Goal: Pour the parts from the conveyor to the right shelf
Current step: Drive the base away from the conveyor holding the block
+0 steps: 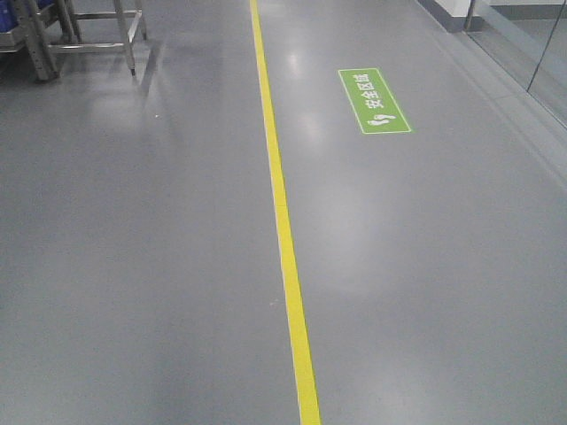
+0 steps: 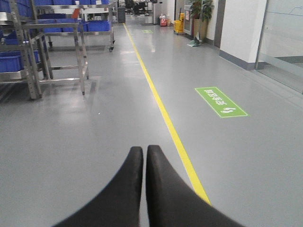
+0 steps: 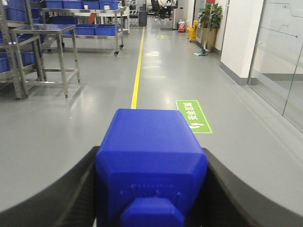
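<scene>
My right gripper point(image 3: 151, 153) is shut on the part, a bright-blue plastic block point(image 3: 151, 156) with a small square knob facing the camera. Black fingers point(image 3: 75, 189) press on both of its sides, and it is held above the grey floor. The left gripper point(image 2: 144, 152) is shut, its black fingertips point(image 2: 135, 158) together with nothing between them. The conveyor is out of view. Silver metal racks point(image 2: 21, 56) with large blue bins point(image 2: 12, 61) stand to the left. I cannot tell whether one of them is the right shelf.
A yellow line point(image 1: 285, 230) runs along the grey floor, with a green floor sign point(image 1: 374, 101) to its right. Metal rack legs point(image 1: 131, 44) stand at the far left. More racks with bins point(image 3: 94, 26) are down the aisle. A white wall and glass panels point(image 3: 279, 52) line the right side.
</scene>
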Robot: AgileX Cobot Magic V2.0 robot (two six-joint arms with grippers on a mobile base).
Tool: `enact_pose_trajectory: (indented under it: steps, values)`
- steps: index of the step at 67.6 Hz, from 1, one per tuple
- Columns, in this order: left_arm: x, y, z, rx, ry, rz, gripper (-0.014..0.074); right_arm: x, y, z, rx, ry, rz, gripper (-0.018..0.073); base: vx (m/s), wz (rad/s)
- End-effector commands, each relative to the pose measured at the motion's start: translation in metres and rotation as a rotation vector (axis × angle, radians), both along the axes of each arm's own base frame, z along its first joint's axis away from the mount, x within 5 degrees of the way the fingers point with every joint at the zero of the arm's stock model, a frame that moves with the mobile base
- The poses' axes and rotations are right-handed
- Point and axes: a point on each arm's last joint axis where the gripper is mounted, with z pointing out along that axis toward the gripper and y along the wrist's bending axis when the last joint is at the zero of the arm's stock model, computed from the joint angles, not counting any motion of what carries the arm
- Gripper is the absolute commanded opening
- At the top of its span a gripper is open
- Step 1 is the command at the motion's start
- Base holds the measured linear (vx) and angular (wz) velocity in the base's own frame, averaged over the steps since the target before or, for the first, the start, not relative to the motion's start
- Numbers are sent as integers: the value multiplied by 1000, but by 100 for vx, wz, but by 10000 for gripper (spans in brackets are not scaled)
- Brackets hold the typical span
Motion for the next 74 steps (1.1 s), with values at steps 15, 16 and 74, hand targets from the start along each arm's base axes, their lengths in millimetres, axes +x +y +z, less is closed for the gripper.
enact_pose_trajectory:
  steps: [15,16,74]
  values:
    - [-1,0,13,-10,-94,-7,-6,0,-1,15,-7,-93,-13,-9,35,-1]
    - [-1,0,13,-10,-94,-7,-6,0,-1,15,-7,-93,-13,-9,42,11]
    - [-1,0,13,-10,-94,-7,-6,0,-1,15,-7,-94,-14,-9,56,8]
